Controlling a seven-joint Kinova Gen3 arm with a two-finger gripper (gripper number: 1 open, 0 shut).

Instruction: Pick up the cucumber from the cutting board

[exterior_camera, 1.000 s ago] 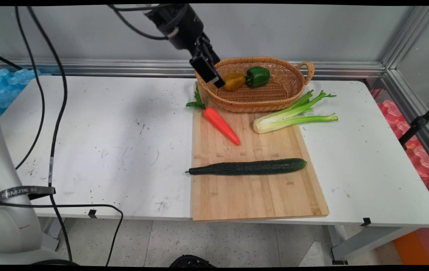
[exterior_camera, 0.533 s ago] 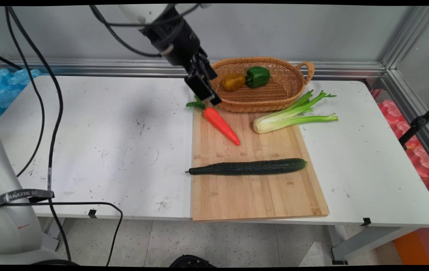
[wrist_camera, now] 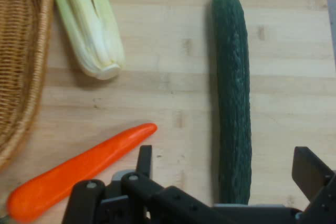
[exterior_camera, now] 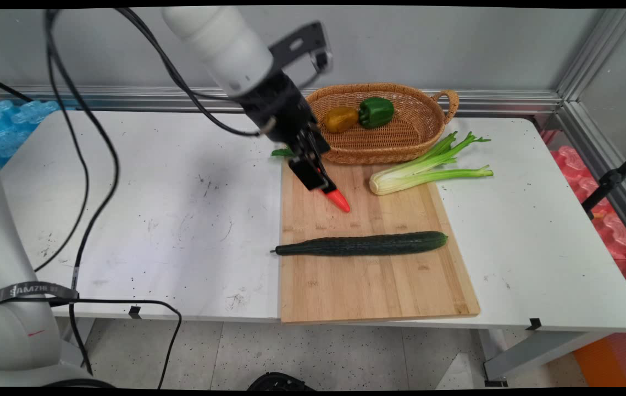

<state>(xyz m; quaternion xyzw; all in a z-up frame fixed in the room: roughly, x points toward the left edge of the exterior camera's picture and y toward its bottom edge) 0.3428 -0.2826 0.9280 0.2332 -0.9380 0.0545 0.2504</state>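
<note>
- Down from the basket point(exterior_camera: 400, 140) comes the tool point(exterior_camera: 321, 184), jaws wide over the carrot point(wrist_camera: 79, 169).
- Main view alone shows two peppers; one cucumber point(wrist_camera: 233, 93), one celery point(wrist_camera: 89, 22).

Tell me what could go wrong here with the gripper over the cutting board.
The open gripper hangs well above the carrot, and on the way down its jaws could press or knock the carrot instead of straddling it. The carrot is smooth and tapered and might roll across the cutting board. The basket sits close behind the arm, and the cucumber lies near one finger in the hand view; a swing could bump either.
</note>
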